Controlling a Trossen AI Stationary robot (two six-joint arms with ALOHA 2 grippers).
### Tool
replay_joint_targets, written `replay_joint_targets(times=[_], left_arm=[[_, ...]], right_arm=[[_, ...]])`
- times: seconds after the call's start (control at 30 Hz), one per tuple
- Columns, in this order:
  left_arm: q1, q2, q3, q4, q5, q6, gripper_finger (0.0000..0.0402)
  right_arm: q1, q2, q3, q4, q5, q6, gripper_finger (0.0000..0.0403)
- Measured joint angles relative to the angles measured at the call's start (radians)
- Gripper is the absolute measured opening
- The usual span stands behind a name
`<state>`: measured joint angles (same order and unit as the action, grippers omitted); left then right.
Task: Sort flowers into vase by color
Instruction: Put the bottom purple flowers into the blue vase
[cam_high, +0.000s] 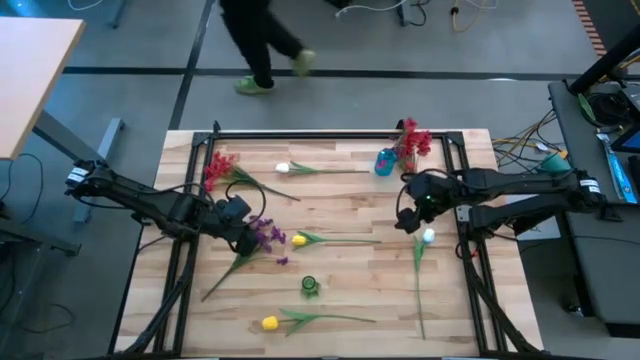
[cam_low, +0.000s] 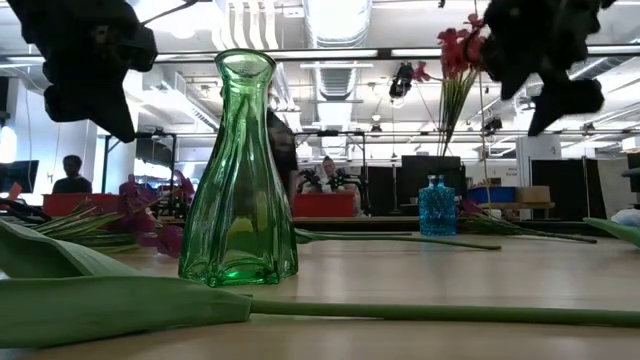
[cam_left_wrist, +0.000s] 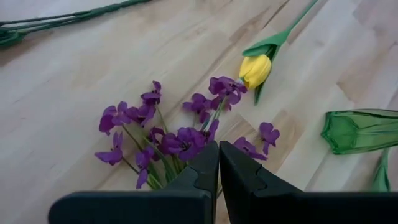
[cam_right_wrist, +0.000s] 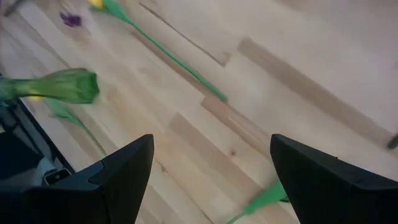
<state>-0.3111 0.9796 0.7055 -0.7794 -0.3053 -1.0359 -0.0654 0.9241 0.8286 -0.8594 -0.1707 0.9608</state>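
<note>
Beyond my pale wooden counter (cam_high: 340, 215) the grey floor (cam_high: 150, 100) runs past a light wood desk (cam_high: 30, 80) to one side and a dark bench (cam_high: 600, 200) strewn with cables to the other, and a person (cam_high: 262, 45) in green shoes walks by. Looking level, I see an open ceiling with ducts (cam_low: 335, 25) and strip lights. Seated people (cam_low: 325, 175) work at dark monitors (cam_low: 430, 175) far back.

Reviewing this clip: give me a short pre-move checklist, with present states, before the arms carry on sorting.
1. Left end effector shut at the purple flowers: ok.
2. Purple stem actually pinched: cannot tell.
3. Right end effector open, holding nothing: ok.
4. White tulip lying beside the right end effector: ok.
5. Green vase upright: ok.
6. Blue vase holds red flowers only: ok.
</note>
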Motion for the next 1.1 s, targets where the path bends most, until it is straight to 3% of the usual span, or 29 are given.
replay_joint_targets(times=[0.4,0.57,0.87,1.1], left_arm=[[-0.001,0.015,0.0,0.049,-0.001,0.002,0.0],[-0.002,0.015,0.0,0.138,-0.024,0.043,0.0],[-0.002,0.015,-0.001,0.418,-0.025,0.259,0.0],[-0.002,0.015,-0.001,0.449,-0.029,0.287,0.0]], right_arm=[[0.0,0.001,0.363,-0.282,0.25,-0.134,0.0313],[-0.015,0.002,0.469,-0.291,0.26,-0.197,0.0313],[-0.066,0.024,0.596,-0.29,0.259,-0.275,0.0313],[-0.073,0.063,0.719,-0.288,0.257,-0.313,0.0313]])
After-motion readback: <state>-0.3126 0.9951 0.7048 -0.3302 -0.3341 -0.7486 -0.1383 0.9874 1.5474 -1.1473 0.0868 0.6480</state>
